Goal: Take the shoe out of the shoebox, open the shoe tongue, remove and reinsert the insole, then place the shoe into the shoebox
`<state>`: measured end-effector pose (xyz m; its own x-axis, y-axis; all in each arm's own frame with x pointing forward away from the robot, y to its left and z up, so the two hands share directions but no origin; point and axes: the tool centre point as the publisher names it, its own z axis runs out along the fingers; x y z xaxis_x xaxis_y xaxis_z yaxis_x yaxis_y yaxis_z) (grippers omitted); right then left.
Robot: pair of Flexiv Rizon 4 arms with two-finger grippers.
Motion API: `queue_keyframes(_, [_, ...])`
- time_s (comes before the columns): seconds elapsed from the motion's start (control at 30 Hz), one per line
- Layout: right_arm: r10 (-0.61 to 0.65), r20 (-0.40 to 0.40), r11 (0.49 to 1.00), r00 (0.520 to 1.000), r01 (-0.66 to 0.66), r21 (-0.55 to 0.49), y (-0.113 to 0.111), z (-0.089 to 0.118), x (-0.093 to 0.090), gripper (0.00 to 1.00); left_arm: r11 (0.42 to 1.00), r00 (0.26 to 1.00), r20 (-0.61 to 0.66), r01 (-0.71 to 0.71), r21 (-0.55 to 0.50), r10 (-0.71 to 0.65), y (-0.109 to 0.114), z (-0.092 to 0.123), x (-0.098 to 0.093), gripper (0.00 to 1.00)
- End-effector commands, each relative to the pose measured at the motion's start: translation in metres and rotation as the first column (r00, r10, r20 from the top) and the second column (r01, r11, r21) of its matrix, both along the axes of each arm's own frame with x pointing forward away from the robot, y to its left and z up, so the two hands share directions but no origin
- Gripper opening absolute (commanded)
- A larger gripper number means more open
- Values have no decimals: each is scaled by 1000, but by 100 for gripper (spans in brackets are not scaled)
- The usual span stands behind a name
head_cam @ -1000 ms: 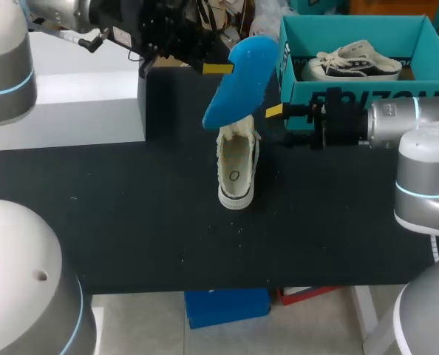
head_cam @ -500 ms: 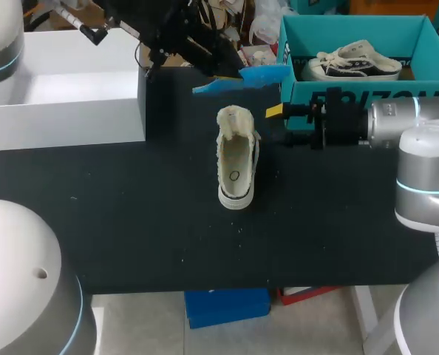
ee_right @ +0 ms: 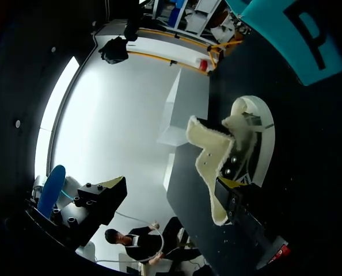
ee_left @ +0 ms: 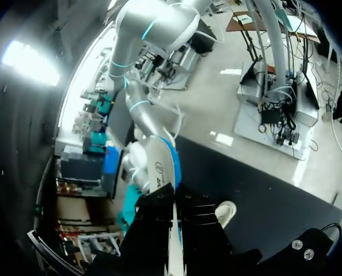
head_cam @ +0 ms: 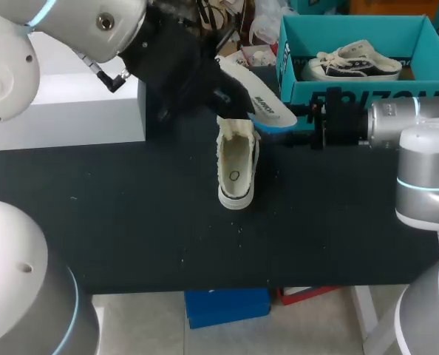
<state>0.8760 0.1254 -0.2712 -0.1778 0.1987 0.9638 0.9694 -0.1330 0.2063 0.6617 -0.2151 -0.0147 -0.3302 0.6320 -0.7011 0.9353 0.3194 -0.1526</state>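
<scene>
At the table's far left stands a white box [head_cam: 64, 111]; beside it my left arm comes in over the black table [head_cam: 131, 222], and the left gripper [head_cam: 233, 95] [ee_left: 175, 207] is pinched tight on the insole [head_cam: 267, 103] [ee_left: 159, 164], one finger against each face. The insole is held clear of the table, white face up and blue underside below; its long axis slants from the far left down to the near right, with the lower end just beside the right arm's fingers.

Just below the insole, at mid-table, the cream shoe [head_cam: 236, 166] [ee_left: 225, 211] [ee_right: 249, 144] stands upright on its sole; its long axis runs front to back, the white heel toward the table's near edge and the fleecy, opened end toward the back.

From the right, my other arm lies level with the table; the right gripper [head_cam: 292, 130] [ee_right: 171, 184] is spread wide, holding nothing, one yellow-tipped finger close beside the shoe's fleecy collar.

At the far right corner sits the teal shoebox [head_cam: 352, 92], open-topped; a second shoe [head_cam: 356, 63] lies inside, lengthwise across the box.
</scene>
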Motion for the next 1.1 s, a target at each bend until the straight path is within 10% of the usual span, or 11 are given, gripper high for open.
queue_keyframes(0.03, [-3, 0, 1000, 1000, 3, -1, 2, -1, 0, 100, 997, 975, 222, 8, 77, -25, 2, 2, -6, 0])
queue_keyframes(0.5, [-3, 0, 1000, 1000, 3, -1, 2, -1, 0, 100, 997, 965, 262, 11, -76, 10, 0, -76, -23, 0])
queue_keyframes(1.1, [-3, 0, 1000, 1000, 3, -1, 2, -1, 0, 100, 997, 955, 288, 83, -9, -77, 11, -124, -9, 0])
